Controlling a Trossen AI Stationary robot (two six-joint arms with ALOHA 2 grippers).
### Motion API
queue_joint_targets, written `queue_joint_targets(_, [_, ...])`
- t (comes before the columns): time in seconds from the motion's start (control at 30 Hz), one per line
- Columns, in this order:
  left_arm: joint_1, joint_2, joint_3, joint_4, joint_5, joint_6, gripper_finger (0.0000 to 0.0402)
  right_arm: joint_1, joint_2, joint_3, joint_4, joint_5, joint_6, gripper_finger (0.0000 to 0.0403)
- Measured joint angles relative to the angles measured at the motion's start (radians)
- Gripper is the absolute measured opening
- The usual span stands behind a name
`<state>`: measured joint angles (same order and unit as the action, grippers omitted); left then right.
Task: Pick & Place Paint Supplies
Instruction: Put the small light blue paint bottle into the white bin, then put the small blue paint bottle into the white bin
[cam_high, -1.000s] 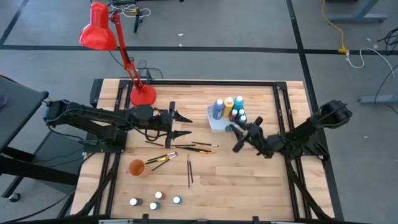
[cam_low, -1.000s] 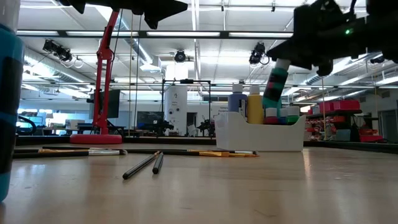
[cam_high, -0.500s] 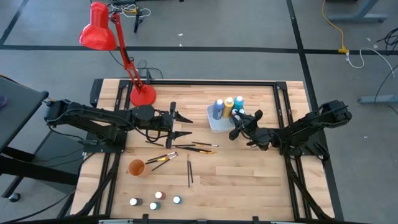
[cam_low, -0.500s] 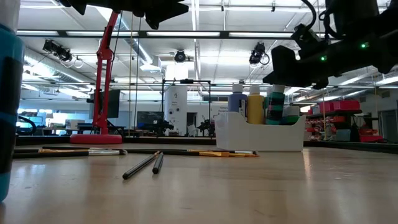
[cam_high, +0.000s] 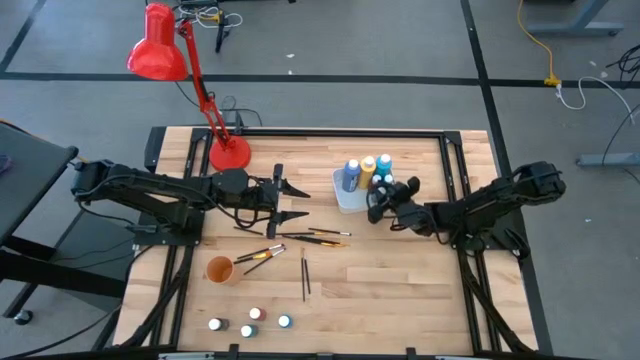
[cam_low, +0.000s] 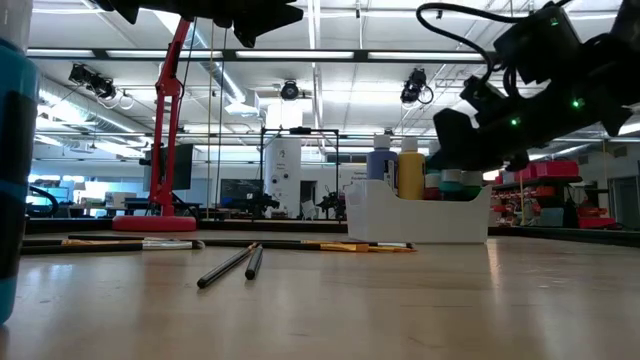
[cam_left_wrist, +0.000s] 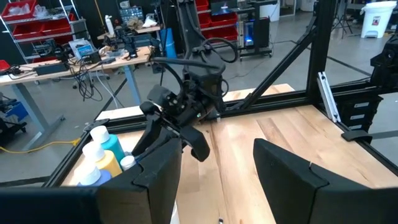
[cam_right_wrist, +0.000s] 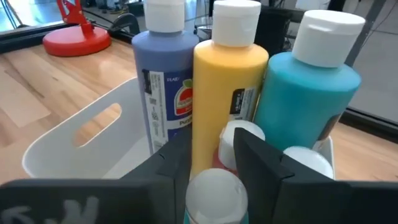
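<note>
**A:** Where is the bottle the right arm is working with?

**B:** A small white-capped bottle (cam_right_wrist: 214, 190) stands in the white tray (cam_right_wrist: 74, 134), in the gap between the jaws of the right gripper (cam_right_wrist: 213, 142). I cannot tell whether the jaws pinch it or have let go; they sit close on either side of its cap.

**A:** What is around it?

**B:** Just beyond the jaws three taller bottles stand upright in a row: the blue bottle (cam_right_wrist: 165, 93), the yellow bottle (cam_right_wrist: 227, 93) and the teal bottle (cam_right_wrist: 305, 99), all white-capped and all inside the tray. Two more white caps show between the jaws and that row.

**A:** And from above?

**B:** The right gripper (cam_high: 378, 205) hangs over the tray's near side, just nearer than the taller bottles.

**A:** The other arm?

**B:** The left gripper (cam_high: 303, 202) hovers above the table (cam_high: 400, 290), jaws spread wide with nothing between them. Several paintbrushes (cam_high: 315, 235) lie flat on the wood under and just nearer than those jaws.

**A:** Anything farther out?

**B:** An orange cup (cam_high: 219, 269) stands past the brushes, well apart from the left jaws. Small bottles (cam_high: 250, 322) cluster at the near edge. A red lamp (cam_high: 229, 153) stands behind the left jaws.
</note>
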<state>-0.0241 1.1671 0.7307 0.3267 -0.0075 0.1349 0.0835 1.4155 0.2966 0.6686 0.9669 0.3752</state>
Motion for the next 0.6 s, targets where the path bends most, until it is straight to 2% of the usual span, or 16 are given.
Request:
queue_joint_targets(0.37, [0.000,0.000,0.000,0.000,0.000,-0.003,0.0210,-0.039,0.003,-0.004,0.067,-0.062,-0.083,0.0144])
queue_joint_targets(0.53, [0.000,0.000,0.000,0.000,0.000,-0.013,0.0210,-0.039,0.003,-0.004,0.289,-0.070,-0.251,0.0146])
queue_joint_targets(0.6, [0.000,0.000,0.000,0.000,0.000,-0.022,0.0210,-0.039,0.003,-0.004,0.404,-0.123,-0.300,0.0146])
